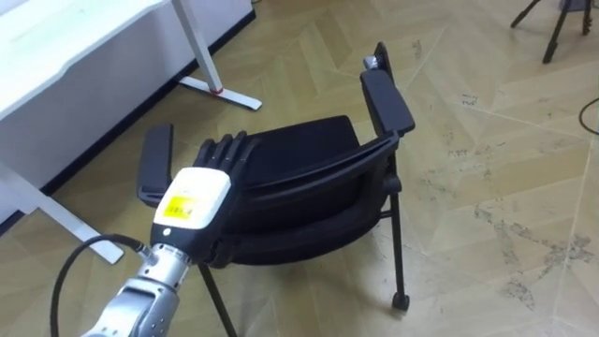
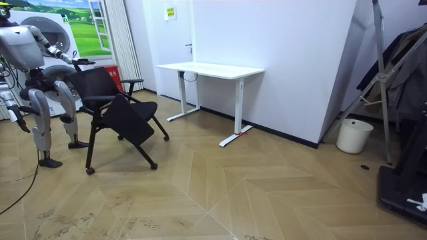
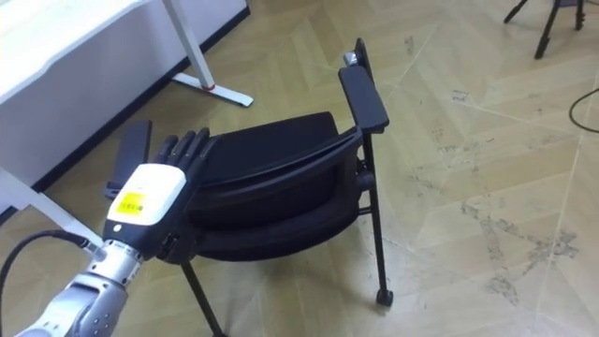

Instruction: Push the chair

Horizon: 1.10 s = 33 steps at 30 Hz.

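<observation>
The black padded chair with armrests (image 1: 299, 154) loses its near left legs below the bottom edge, and the left hand (image 1: 197, 201) covers its backrest's left end. The white desk on metal legs (image 1: 94, 37), far left, runs past the top edge.

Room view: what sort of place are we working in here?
Probably an office or lab workroom: a white desk, a black chair with armrests, and a white bin on the wood floor.

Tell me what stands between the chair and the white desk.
Nothing. In the room view, the stretch of wood floor between the chair and the white desk is bare.
</observation>
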Tool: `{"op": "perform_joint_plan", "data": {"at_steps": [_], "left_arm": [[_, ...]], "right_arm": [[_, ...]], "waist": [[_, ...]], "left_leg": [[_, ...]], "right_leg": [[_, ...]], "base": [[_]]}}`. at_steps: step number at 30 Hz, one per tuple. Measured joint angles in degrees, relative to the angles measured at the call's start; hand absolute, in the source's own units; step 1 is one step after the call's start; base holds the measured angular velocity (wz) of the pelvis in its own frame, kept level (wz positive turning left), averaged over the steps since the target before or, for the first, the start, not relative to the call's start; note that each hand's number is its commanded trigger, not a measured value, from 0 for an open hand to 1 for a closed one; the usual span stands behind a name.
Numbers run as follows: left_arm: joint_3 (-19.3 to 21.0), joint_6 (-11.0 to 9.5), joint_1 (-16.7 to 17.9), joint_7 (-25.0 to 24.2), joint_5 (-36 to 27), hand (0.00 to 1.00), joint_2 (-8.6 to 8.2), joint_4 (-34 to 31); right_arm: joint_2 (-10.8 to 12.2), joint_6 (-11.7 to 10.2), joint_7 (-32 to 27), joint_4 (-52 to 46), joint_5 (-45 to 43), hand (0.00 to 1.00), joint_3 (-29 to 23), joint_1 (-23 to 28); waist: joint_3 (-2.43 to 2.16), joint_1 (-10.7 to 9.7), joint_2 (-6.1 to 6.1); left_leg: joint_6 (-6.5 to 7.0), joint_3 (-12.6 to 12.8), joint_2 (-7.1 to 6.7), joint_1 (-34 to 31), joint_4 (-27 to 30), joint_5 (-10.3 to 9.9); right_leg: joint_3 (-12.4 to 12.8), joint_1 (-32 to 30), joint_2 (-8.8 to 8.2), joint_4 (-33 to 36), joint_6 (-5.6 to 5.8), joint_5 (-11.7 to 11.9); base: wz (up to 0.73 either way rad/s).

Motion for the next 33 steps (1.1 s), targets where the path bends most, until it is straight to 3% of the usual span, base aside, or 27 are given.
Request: {"op": "perform_joint_plan", "data": {"at_steps": [5, 14, 24, 33], "left_arm": [[0.0, 0.4, -2.6, 0.0, -1.6, 0.0, -0.79, 3.8], [0.0, 1.1, -2.7, 0.0, -6.1, 0.0, -0.64, 6.3], [0.0, 1.1, -3.2, 0.0, -6.7, 0.0, -0.42, 7.4], [0.0, 1.1, -3.7, 0.0, -9.0, 0.0, -0.37, 8.5]], "right_arm": [[0.0, 0.1, 0.0, 0.0, -0.1, 0.0, 0.0, 0.3], [0.1, 0.2, 0.0, 0.1, -0.1, 0.0, 0.0, 0.2], [0.1, 0.2, -1.2, 0.0, 0.0, 0.0, 0.0, 0.3], [0.1, 0.2, -2.1, 0.0, -0.1, 0.0, -0.5, 0.3]], "waist": [[0.05, -0.1, -0.09], [0.4, -0.7, -0.66], [-0.25, -0.9, -1.05], [-0.33, -1.1, -0.95]], "left_leg": [[0.0, 0.2, 0.03, 0.1, 0.0, 0.0], [0.0, 0.4, 0.06, -0.2, 0.0, 0.0], [0.0, 0.5, 0.09, -0.2, 0.0, 0.0], [0.0, 0.5, 0.1, -0.1, 0.0, 0.0]], "right_leg": [[0.0, 0.0, 0.03, -0.1, 0.0, 0.0], [0.1, -0.5, 0.02, 0.0, 0.0, 0.0], [0.1, -0.6, 0.03, 0.2, -0.05, 0.1], [0.2, -0.6, 0.05, 0.2, -0.04, 0.1]], "base": [[-0.01], [0.0], [0.0], [0.0]]}}
